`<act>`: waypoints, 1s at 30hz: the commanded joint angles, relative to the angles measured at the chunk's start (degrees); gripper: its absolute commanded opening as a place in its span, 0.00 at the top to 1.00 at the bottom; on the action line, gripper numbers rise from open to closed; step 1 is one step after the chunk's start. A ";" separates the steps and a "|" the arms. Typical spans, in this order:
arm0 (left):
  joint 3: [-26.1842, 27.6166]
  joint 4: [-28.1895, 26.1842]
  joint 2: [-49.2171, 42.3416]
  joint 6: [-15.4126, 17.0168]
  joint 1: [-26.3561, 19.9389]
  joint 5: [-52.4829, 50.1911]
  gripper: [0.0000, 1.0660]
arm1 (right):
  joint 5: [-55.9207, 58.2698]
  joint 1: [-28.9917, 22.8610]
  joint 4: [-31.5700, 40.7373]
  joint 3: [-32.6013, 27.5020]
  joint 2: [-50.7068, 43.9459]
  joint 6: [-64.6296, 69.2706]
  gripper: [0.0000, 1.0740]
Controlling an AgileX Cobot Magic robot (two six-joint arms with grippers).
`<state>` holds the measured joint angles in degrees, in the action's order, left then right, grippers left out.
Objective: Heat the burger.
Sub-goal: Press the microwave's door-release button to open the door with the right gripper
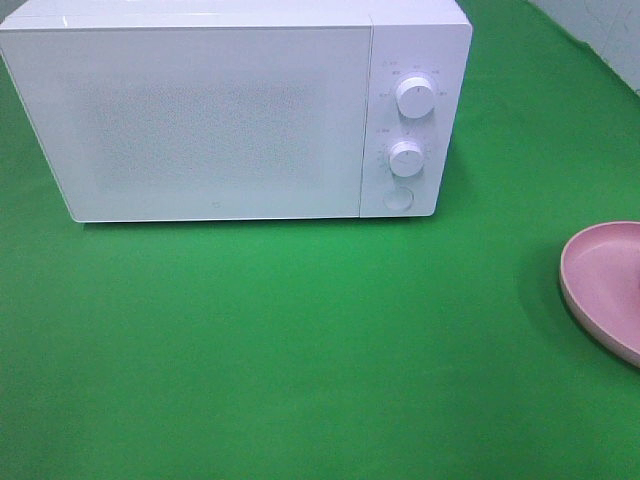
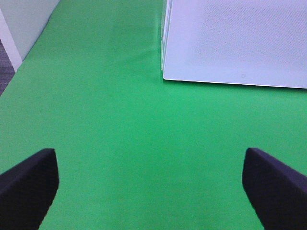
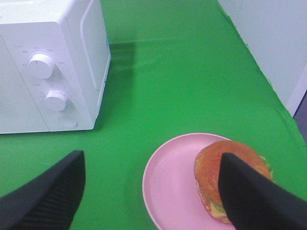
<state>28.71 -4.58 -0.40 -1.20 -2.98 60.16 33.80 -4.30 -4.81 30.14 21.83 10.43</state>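
Nearest, spread wide and empty: left tool over the green counter. Likewise spread, gripping nothing: right tool, poised above the burger on the pink plate by the counter's right edge. Farther back, white microwave, door shut. Apparently opening stage; next, probably: open the door, then grasp the burger squarely.

I see green cloth over whole desk, smooth, one faint fold toward far side. Pale wall past desk's far right corner; it runs on along right edge. White panel stands at desk's left edge, grey floor just beyond it. Light even and soft, shadows faint.
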 commanded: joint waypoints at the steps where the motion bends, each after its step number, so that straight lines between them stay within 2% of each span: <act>1: -0.11 0.00 -1.43 0.00 0.34 -0.57 0.10 | -3.50 0.00 -0.52 0.23 2.35 0.06 0.32; 12: -0.11 0.00 -1.43 0.00 0.34 -0.57 0.10 | -13.12 0.00 -0.52 0.23 12.95 0.06 0.32; 16: -0.11 0.00 -1.43 0.00 0.34 -0.57 0.10 | -20.17 0.00 -0.52 0.23 19.54 0.06 0.32; 19: -0.11 0.00 -1.43 0.00 0.34 -0.57 0.10 | -21.43 0.00 -0.52 0.23 20.68 0.06 0.32; 25: -0.11 0.00 -1.43 0.00 0.34 -0.57 0.10 | -30.37 0.00 -0.86 0.11 27.33 0.06 0.32; 30: -0.11 0.00 -1.43 0.00 0.34 -0.57 0.10 | -45.15 0.00 -0.97 -2.92 32.20 0.00 0.32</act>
<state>28.71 -4.58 -0.40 -1.20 -2.98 60.16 -6.30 -4.30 -5.04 27.96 53.11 10.43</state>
